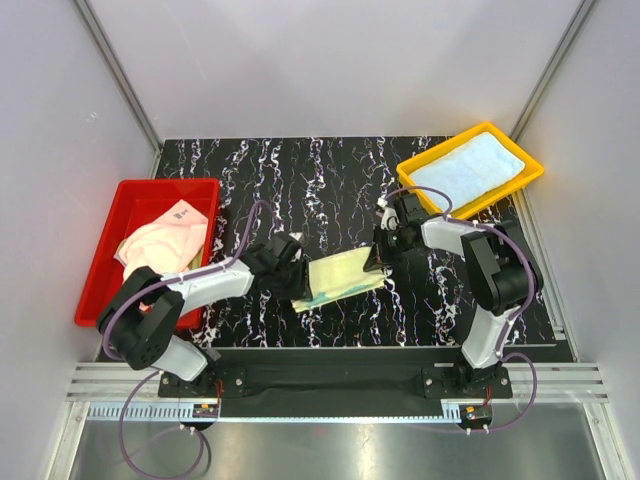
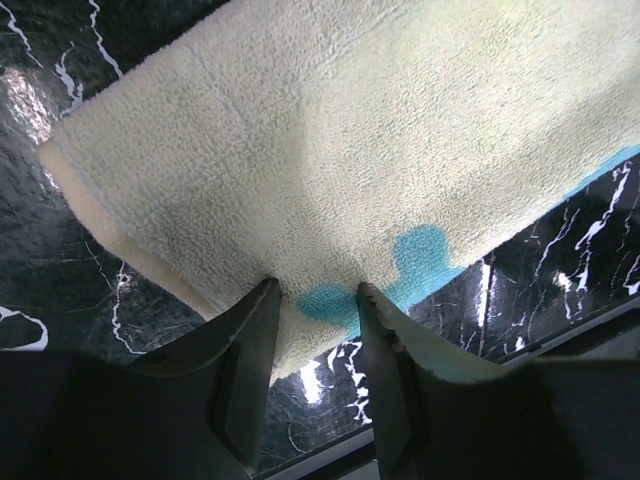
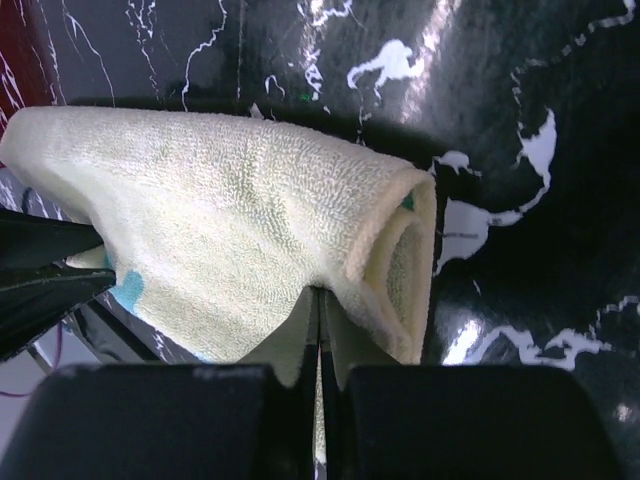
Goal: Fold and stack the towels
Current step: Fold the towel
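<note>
On the far left, the red plastic tray [image 1: 108, 235] holds a crumpled peach-pink towel [image 1: 165, 240], not yet folded. My left gripper [image 2: 318, 290] stands with jaws spread at the near-left hem of the pale yellow-green terry towel [image 1: 340, 275], which lies mid-table, partly doubled over. My right gripper [image 3: 318, 295] is pressed together, pinching that towel's rolled right edge.

To fold it well, I judge I should move the left to the towel's far-left corner. Meanwhile I open the right and let the towel lie, so nothing drags or bunches.

Far right, the yellow plastic tray [image 1: 505, 192] holds a flat light blue towel [image 1: 470, 170], likely the stack. The black white-veined marble-look tabletop [image 1: 300, 180] is glossy, so the cloth may slide. Plain white walls [image 1: 330, 60] close in three sides.
</note>
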